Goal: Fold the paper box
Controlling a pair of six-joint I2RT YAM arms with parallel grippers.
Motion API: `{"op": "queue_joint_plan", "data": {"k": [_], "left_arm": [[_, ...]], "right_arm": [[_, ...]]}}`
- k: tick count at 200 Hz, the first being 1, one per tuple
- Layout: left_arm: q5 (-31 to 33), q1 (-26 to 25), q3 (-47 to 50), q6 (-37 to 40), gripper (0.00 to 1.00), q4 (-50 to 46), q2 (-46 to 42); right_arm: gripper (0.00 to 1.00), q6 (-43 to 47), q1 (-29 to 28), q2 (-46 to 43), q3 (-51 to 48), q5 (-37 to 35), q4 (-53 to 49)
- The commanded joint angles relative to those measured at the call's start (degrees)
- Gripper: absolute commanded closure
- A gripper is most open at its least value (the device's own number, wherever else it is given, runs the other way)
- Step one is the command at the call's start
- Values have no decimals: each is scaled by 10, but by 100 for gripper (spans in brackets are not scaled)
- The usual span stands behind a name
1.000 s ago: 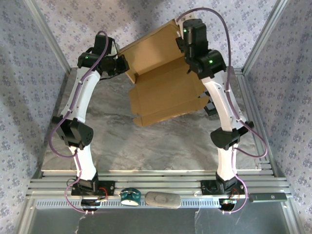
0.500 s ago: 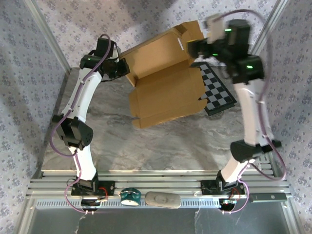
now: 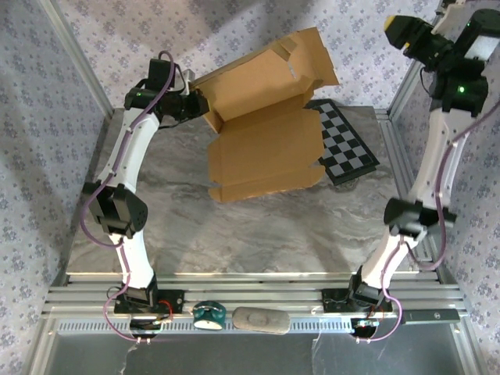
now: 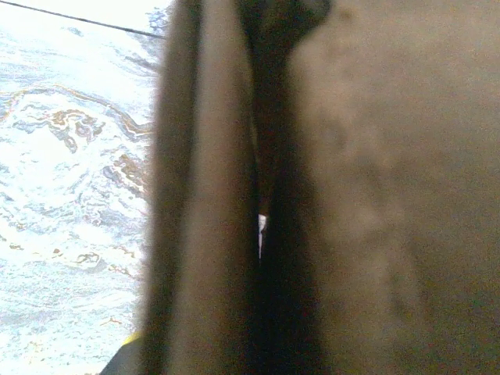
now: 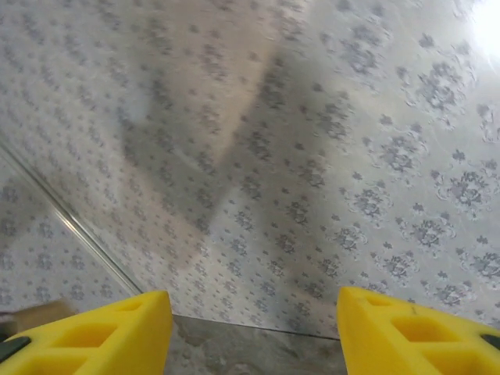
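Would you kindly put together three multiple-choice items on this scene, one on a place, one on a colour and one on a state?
1. Where does the checkerboard panel lie?
A. At the far right of the table, partly hidden by the paper box.
B. At its near left corner.
C. Hanging off its near edge.

2. What colour are the right gripper's fingers?
A. Red.
B. Yellow.
C. Green.

3. In what state is the paper box?
A. Closed into a finished box.
B. Lying flat, unheld.
C. Unfolded, gripped at its left edge by the left gripper.

Answers: 1 A, the overhead view shows the panel by the box's right edge, far right on the table. 2 B, the right wrist view shows two yellow fingers, set wide apart. 3 C, the overhead view shows the left gripper clamped on the cardboard, flaps spread.
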State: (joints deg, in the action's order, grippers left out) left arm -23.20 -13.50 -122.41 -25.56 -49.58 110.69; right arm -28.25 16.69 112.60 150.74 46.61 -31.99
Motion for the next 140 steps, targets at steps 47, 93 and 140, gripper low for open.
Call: {"op": "queue_joint_plan", "data": {"k": [47,93,140], "left_arm": [[-72,8,7,15,100,25,15],[-85,10,3,12,100,25,25],[-89,11,0,10,100,24,33]], "right_arm": [[45,55,-73,41,15,117,-108],[44,47,-105,26,-25,175,-83],[45,44,-140,15,-29,174,-81]]}}
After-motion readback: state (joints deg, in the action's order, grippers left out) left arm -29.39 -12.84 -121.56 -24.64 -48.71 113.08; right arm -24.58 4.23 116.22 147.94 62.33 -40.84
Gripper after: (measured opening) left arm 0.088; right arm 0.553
